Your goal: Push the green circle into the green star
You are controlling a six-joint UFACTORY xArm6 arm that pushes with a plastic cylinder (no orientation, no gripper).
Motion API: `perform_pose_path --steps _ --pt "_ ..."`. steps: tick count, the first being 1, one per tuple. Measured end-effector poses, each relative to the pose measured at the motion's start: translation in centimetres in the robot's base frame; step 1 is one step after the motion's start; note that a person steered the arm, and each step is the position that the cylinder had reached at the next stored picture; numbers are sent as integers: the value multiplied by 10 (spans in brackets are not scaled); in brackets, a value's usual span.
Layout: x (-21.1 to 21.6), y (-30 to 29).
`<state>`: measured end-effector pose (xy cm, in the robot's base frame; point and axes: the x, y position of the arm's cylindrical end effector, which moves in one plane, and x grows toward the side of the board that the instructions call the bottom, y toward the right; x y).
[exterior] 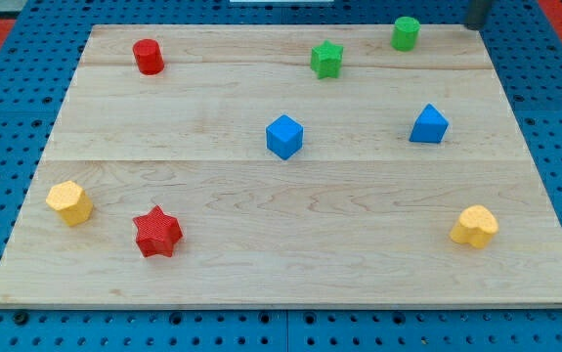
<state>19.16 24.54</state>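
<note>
The green circle [406,33] is a short cylinder near the board's top edge, right of centre. The green star [326,60] lies to its left and slightly lower, a gap between them. My rod enters at the view's top right corner; my tip [475,26] is to the right of the green circle, just past the board's top edge, and touches no block.
The wooden board [212,284] also holds a red cylinder [148,57] at top left, a blue cube [284,136] at centre, a blue wedge-like block [429,125] at right, a yellow hexagon [69,202] at left, a red star [156,232] at lower left and a yellow heart [474,227] at lower right.
</note>
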Motion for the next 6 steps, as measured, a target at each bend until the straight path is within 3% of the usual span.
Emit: perform_pose_path --steps 1,2,3,4,5,6 --pt "7 -80" --pt "15 -95" --pt "51 -132" --pt "30 -124" --pt "29 -168" --pt "57 -181"
